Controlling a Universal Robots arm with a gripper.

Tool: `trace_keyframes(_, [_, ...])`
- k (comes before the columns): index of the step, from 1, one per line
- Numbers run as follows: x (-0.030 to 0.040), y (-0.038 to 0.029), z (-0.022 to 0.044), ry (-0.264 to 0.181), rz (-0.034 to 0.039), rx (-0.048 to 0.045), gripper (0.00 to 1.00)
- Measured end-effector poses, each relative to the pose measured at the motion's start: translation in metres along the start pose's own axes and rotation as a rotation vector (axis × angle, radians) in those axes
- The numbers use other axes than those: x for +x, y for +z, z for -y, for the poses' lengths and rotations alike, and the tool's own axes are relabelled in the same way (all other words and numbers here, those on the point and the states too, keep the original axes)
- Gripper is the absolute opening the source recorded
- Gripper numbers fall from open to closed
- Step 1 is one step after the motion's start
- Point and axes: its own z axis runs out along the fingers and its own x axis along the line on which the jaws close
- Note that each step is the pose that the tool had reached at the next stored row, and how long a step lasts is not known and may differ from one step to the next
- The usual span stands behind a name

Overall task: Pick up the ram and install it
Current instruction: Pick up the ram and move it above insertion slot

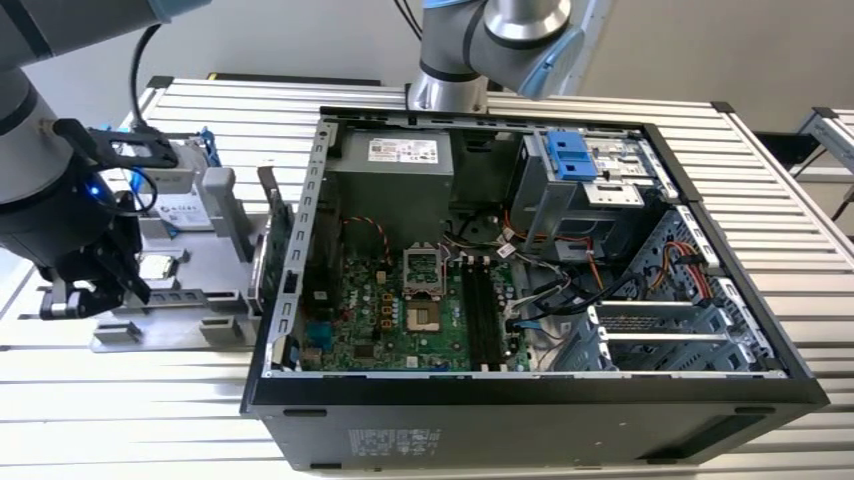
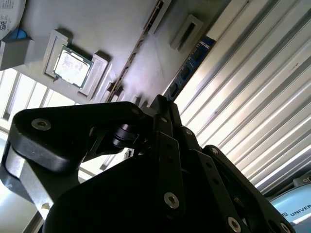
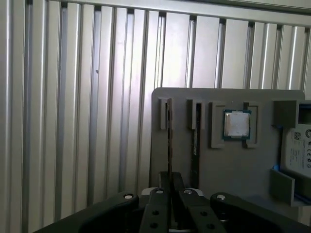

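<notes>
Both wrist views close on holder (image 3: 228, 167)

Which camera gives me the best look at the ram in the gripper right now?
The second wrist view: the ram shows its blue-green face with dark chips, held in the gripper's fingers. The first wrist view shows the ram edge-on, a thin dark line. In the exterior view I cannot tell it apart.

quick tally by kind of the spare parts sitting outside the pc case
ram stick: 1
thin board on edge beside it, kind unclear: 1
processor chip: 1
hard drive in blue frame: 1
green card with metal bracket: 1
total: 5
</notes>
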Motion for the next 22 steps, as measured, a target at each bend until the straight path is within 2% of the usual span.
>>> trace_keyframes(22, [-0.0020, -0.0237, 0.0000, 0.000, 0.0000, 0.0000, 0.00])
